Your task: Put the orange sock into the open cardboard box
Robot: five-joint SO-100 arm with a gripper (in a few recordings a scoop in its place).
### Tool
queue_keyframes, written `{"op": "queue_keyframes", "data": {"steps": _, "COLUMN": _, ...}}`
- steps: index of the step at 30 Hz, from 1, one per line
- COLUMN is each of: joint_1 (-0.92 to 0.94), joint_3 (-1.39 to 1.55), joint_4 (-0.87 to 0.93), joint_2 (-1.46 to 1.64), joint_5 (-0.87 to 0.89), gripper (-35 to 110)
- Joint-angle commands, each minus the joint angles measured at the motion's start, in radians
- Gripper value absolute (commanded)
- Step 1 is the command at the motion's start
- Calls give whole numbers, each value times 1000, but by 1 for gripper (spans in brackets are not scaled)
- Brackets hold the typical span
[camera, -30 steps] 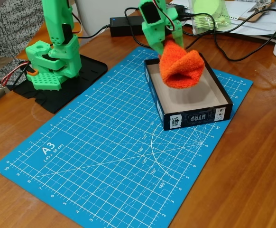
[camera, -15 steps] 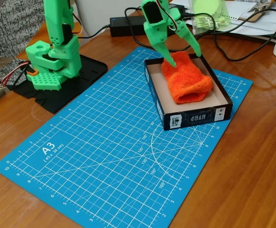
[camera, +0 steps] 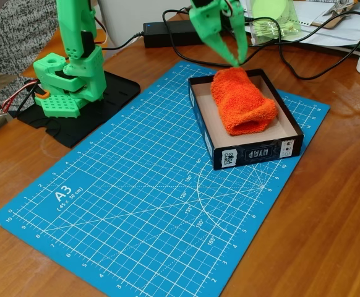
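Orange sock [camera: 243,102] lies inside open cardboard box [camera: 248,154], toward far end, free of any grip. Box sits on blue cutting mat [camera: 137,192] on wooden bench [camera: 328,235]. Green hand [camera: 237,60] hangs just above sock's far end, fingertips nearly together, holding nothing.

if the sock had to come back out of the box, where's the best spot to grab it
Probably the orange sock at its raised middle, from straight above. It lies flat along the open cardboard box, whose walls block side approaches. The gripper hangs above its far end.
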Motion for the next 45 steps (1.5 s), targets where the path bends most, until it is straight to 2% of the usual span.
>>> {"op": "queue_keyframes", "data": {"steps": 1, "joint_1": 15, "joint_3": -132, "joint_4": -192, "joint_2": 169, "joint_5": 114, "gripper": 0}}
{"op": "queue_keyframes", "data": {"steps": 6, "joint_1": 92, "joint_3": -225, "joint_4": -439, "joint_2": 373, "joint_5": 252, "gripper": 0}}
{"op": "queue_keyframes", "data": {"steps": 10, "joint_1": 210, "joint_3": -150, "joint_4": -515, "joint_2": 569, "joint_5": 305, "gripper": 0}}
{"op": "queue_keyframes", "data": {"steps": 14, "joint_1": 353, "joint_3": 143, "joint_4": -749, "joint_2": 916, "joint_5": 325, "gripper": 0}}
{"op": "queue_keyframes", "data": {"steps": 18, "joint_1": 446, "joint_3": 621, "joint_4": -1000, "joint_2": 1448, "joint_5": 302, "gripper": 0}}
{"op": "queue_keyframes", "data": {"steps": 19, "joint_1": 463, "joint_3": 710, "joint_4": -986, "joint_2": 1575, "joint_5": 314, "gripper": 0}}
{"op": "queue_keyframes", "data": {"steps": 21, "joint_1": 479, "joint_3": 746, "joint_4": -790, "joint_2": 1726, "joint_5": 327, "gripper": 0}}
{"op": "queue_keyframes", "data": {"steps": 24, "joint_1": 486, "joint_3": 692, "joint_4": -471, "joint_2": 1736, "joint_5": 281, "gripper": 0}}
{"op": "queue_keyframes", "data": {"steps": 28, "joint_1": 457, "joint_3": 887, "joint_4": -262, "joint_2": 1735, "joint_5": 138, "gripper": -1}}
{"op": "queue_keyframes", "data": {"steps": 35, "joint_1": 454, "joint_3": 1382, "joint_4": -123, "joint_2": 1736, "joint_5": -115, "gripper": -1}}
{"op": "queue_keyframes", "data": {"steps": 38, "joint_1": 434, "joint_3": 1502, "joint_4": -52, "joint_2": 1738, "joint_5": -115, "gripper": -1}}
{"op": "queue_keyframes", "data": {"steps": 42, "joint_1": 426, "joint_3": 1743, "joint_4": -54, "joint_2": 1740, "joint_5": -83, "gripper": -1}}
{"op": "queue_keyframes", "data": {"steps": 45, "joint_1": 449, "joint_3": 1753, "joint_4": -26, "joint_2": 1743, "joint_5": -80, "gripper": -1}}
